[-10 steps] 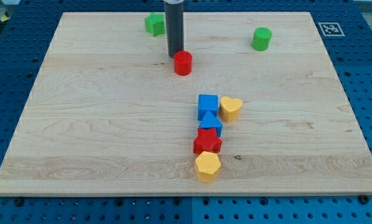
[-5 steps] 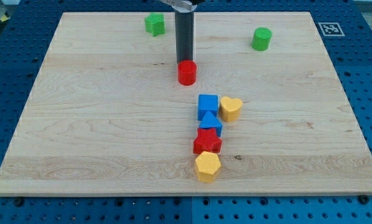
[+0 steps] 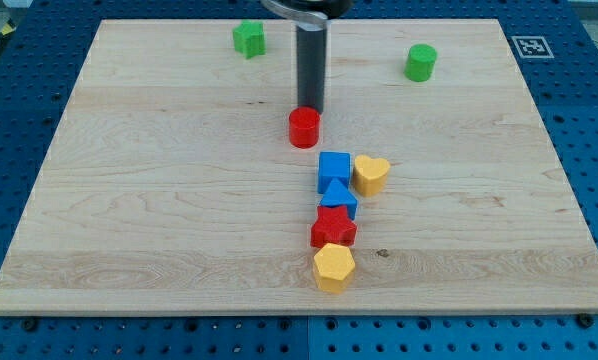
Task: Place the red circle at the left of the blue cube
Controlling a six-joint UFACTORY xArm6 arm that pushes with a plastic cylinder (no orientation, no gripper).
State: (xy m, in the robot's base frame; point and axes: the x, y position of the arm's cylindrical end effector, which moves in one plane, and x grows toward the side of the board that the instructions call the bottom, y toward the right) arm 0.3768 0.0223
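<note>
The red circle (image 3: 303, 128) is a short red cylinder near the board's middle, above and a little left of the blue cube (image 3: 334, 168). A small gap separates them. My tip (image 3: 310, 108) stands right behind the red circle, at its top right edge, touching or nearly touching it. The dark rod rises from there to the view's top.
A yellow heart (image 3: 371, 174) touches the blue cube's right side. Below the cube a blue triangle (image 3: 340, 196), a red star (image 3: 333, 228) and a yellow hexagon (image 3: 333, 267) form a column. A green star (image 3: 247, 38) and a green cylinder (image 3: 420, 62) sit near the wooden board's (image 3: 129, 200) top edge.
My tip has moved down and to the right, pushing the red circle down and slightly right, closer to the blue cube. The other blocks have not moved.
</note>
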